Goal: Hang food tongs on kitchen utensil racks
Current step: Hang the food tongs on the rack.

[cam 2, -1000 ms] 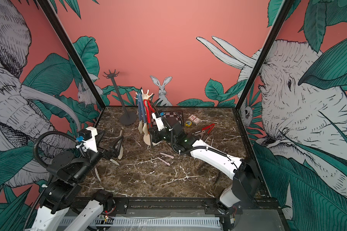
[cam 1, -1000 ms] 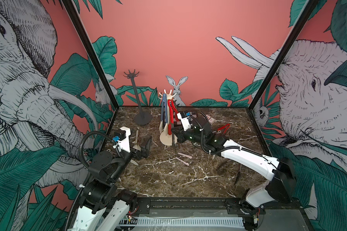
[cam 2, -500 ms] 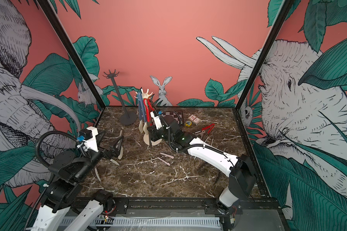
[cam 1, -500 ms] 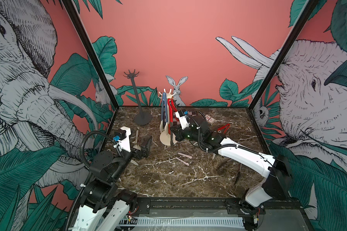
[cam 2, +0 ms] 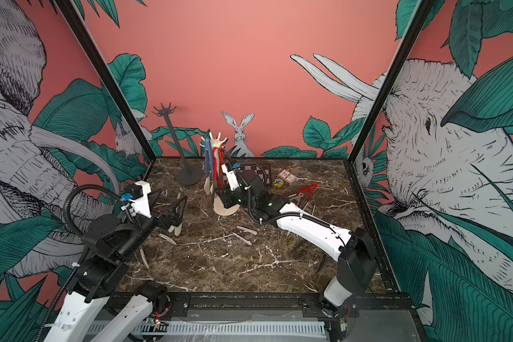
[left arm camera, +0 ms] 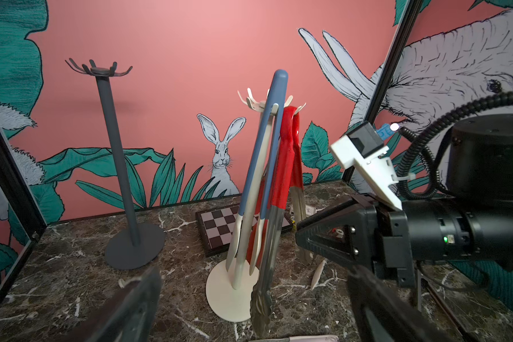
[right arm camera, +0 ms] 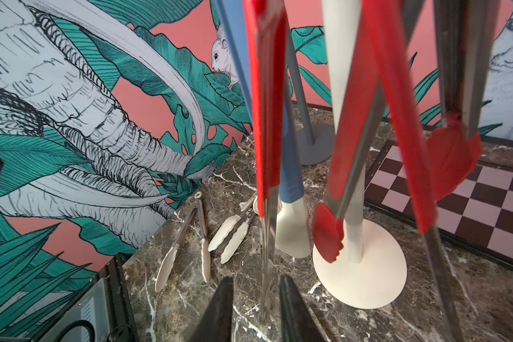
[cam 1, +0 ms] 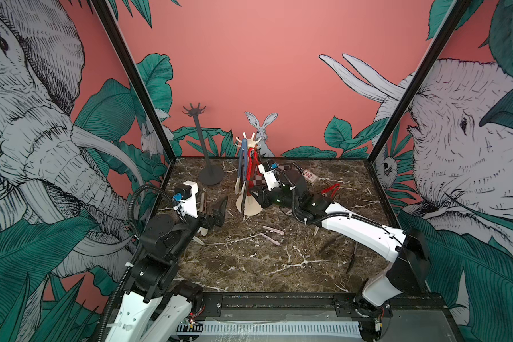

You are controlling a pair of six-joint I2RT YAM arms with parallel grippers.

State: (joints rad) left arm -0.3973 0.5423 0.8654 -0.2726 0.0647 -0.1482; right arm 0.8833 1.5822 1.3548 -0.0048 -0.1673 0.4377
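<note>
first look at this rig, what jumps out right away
The cream rack at the table's back centre, hung with blue tongs and red-handled tongs, stands out first, with the right tool straddling a hanging metal tip near its base. In the back corner on the robot's left the dark grey rack stands bare, and cream-tipped tongs lie loose on the marble table.

A dark, white-veined marble bench [cam 1: 249, 266] carried two utensil racks on round flat bases, the dark grey rack [cam 1: 210, 178] at the rear left and the cream rack [cam 1: 253, 209] near the middle. A checkered board [cam 2: 261, 174] lay flat behind the cream rack, with a small card box [cam 1: 310, 177] beside it. Red-tipped tongs [cam 1: 330, 189] lay at the right rear, pale pink tongs [cam 1: 273, 230] mid-bench, and cream-tipped tongs [right arm camera: 166, 268] by the left edge.
</note>
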